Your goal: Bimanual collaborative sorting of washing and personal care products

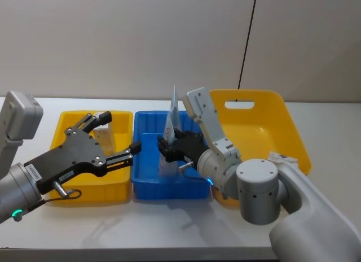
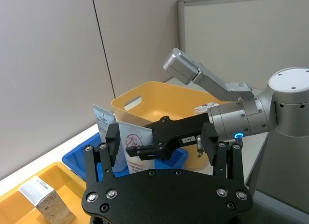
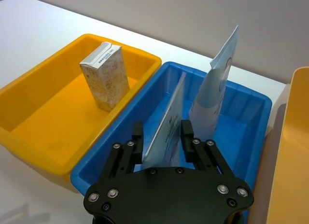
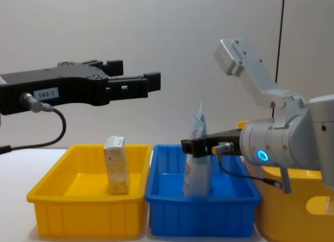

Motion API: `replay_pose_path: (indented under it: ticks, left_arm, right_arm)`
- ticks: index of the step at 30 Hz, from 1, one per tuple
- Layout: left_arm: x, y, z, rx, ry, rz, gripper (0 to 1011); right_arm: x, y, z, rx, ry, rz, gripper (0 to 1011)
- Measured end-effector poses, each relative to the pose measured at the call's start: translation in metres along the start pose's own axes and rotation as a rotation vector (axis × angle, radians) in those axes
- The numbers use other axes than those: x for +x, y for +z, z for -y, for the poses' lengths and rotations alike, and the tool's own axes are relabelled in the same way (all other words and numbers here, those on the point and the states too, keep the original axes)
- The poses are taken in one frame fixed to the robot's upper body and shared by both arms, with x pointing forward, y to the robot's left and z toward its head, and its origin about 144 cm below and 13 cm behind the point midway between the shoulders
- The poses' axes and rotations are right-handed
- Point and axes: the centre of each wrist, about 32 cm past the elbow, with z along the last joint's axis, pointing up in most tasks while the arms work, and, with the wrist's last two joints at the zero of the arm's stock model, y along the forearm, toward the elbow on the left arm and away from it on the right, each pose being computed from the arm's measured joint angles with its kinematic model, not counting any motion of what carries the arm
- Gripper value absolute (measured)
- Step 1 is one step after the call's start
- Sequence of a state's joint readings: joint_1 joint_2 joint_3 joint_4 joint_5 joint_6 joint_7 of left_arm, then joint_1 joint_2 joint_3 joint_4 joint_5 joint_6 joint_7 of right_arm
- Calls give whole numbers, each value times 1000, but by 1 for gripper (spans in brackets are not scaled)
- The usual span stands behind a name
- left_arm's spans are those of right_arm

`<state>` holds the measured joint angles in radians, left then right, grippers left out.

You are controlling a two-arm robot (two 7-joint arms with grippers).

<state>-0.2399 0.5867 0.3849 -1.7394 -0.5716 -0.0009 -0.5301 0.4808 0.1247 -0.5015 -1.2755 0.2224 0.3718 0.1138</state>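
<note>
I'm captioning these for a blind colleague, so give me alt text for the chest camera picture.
The right hand is closing on a flat white soft pouch standing in the blue plastic bin, with a pale blue tapered tube upright beside it. The left hand hovers open, high above the yellow plastic bin holding a small tan carton.

The white tube (image 3: 166,125) has its middle hidden behind the right hand (image 3: 163,142) (head view too).
</note>
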Motion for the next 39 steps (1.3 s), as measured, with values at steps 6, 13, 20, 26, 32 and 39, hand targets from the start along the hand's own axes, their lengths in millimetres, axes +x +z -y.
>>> replay_pose_path:
  ticks: [6,13,20,26,32,39]
  left_arm:
    - [0,0,0,0,0,0,1001]
    - [0,0,0,0,0,0,1001]
    - [0,0,0,0,0,0,1001]
    - [0,0,0,0,0,0,1001]
    - [0,0,0,0,0,0,1001]
    - [0,0,0,0,0,0,1001]
  right_arm:
    - [0,0,0,-2,0,-2,286]
    - [0,0,0,-2,1,-2,127]
    - [0,0,0,-3,1,-3,97]
    - [1,0,1,13,-2,-10,97]
    - [5,5,7,60,-1,-18,97]
    - [12,13,15,118,2,-22,97]
